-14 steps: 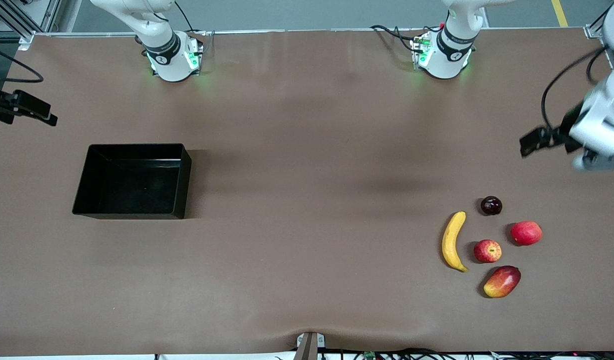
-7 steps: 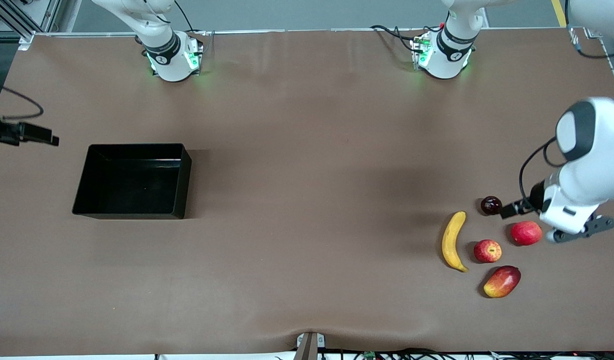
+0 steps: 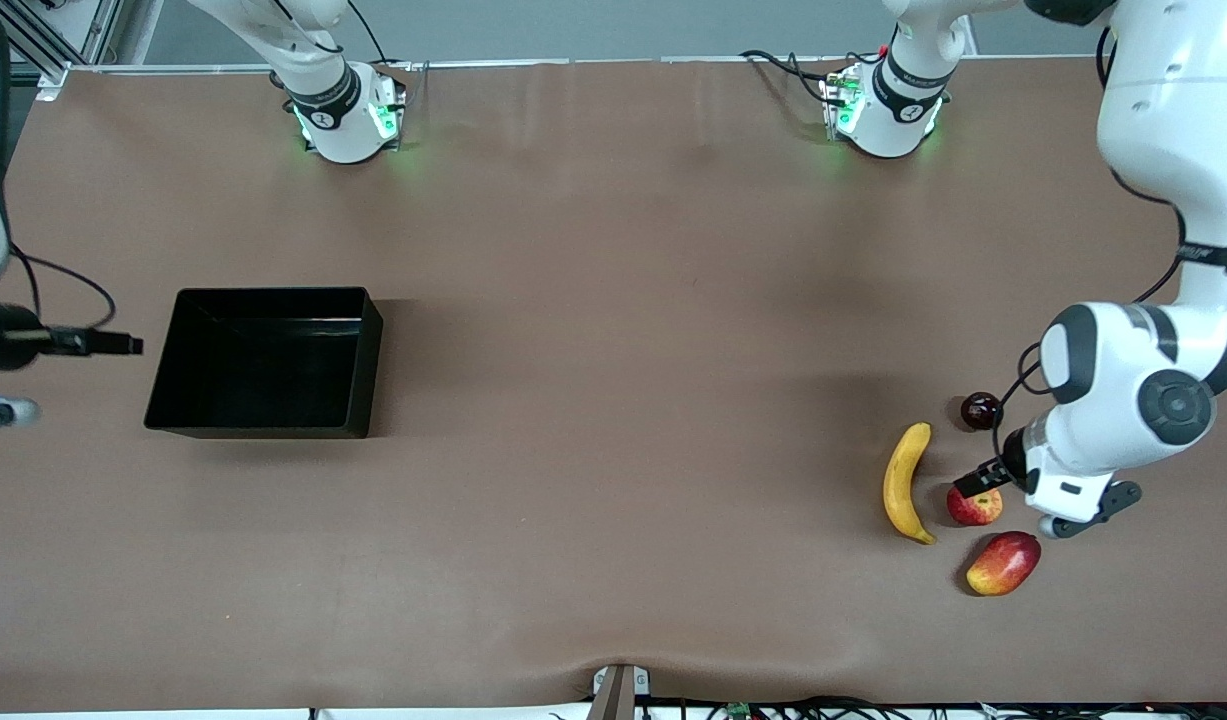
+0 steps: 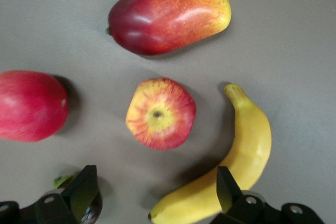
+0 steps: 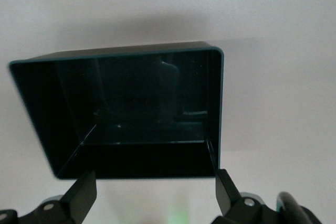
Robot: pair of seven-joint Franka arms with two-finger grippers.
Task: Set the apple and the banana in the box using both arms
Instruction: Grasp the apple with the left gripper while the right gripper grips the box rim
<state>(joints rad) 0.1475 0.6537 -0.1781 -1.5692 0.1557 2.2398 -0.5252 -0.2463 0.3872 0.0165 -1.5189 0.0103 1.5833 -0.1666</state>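
Now the left arm's black two-finger gripper [image 3: 977, 480] hung over the small round red apple with yellow streaks [image 3: 974, 506]; its fingers [image 4: 84, 188] were spread wide apart and held nothing; in the left wrist view the apple [image 4: 160, 113] showed between the two finger tips, but nothing touched it. That apple lay on the brown table [image 3: 613, 250] toward the left arm's end; the long curved yellow banana with dark tips [image 3: 904, 482] lay just beside it, on the side toward the right arm's end; the long red-and-yellow mango [image 3: 1004, 563] lay nearer to the front camera than the apple; the small dark round fruit [image 3: 981, 411] lay farther from that camera. In the left wrist view a bigger plain pinkish-red round fruit [image 4: 30, 106] sat near the apple too.

The shallow shiny black plastic box [image 3: 266, 362] sat well apart from the fruits, toward the right arm's end of the table; nothing was in it. The right arm's black gripper [image 3: 113, 345] hung over the table just beside the box; its fingers [image 5: 81, 192] were spread wide too and held nothing.
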